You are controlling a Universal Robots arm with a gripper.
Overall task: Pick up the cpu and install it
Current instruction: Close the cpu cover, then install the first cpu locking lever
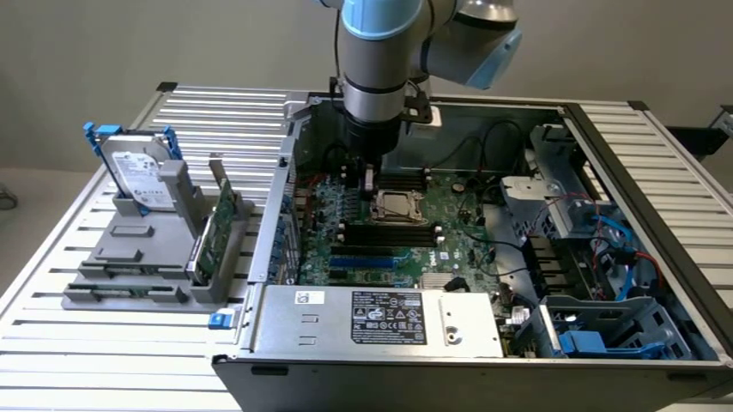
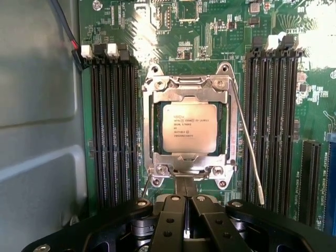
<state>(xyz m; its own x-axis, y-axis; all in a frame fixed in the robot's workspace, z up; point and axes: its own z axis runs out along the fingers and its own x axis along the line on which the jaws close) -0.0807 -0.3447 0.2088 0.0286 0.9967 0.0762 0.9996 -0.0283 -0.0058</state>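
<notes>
The cpu (image 2: 189, 127), a square chip with a silvery top and printed text, lies flat in the motherboard socket, framed by the metal retention plate (image 2: 188, 86). My gripper (image 2: 185, 202) is shut with nothing between its fingers, its black fingertips together just beside the socket's edge. In the exterior view the gripper (image 1: 369, 182) hangs low inside the open computer case, right next to the cpu (image 1: 397, 206) in its socket.
Black memory slots (image 2: 113, 131) flank the socket on both sides, and a thin wire lever (image 2: 248, 147) runs along it. The case wall (image 1: 284, 197) stands at the exterior view's left. Outside it, a grey fixture (image 1: 137, 257) holds a hard drive (image 1: 143, 178) and a green card (image 1: 220, 225).
</notes>
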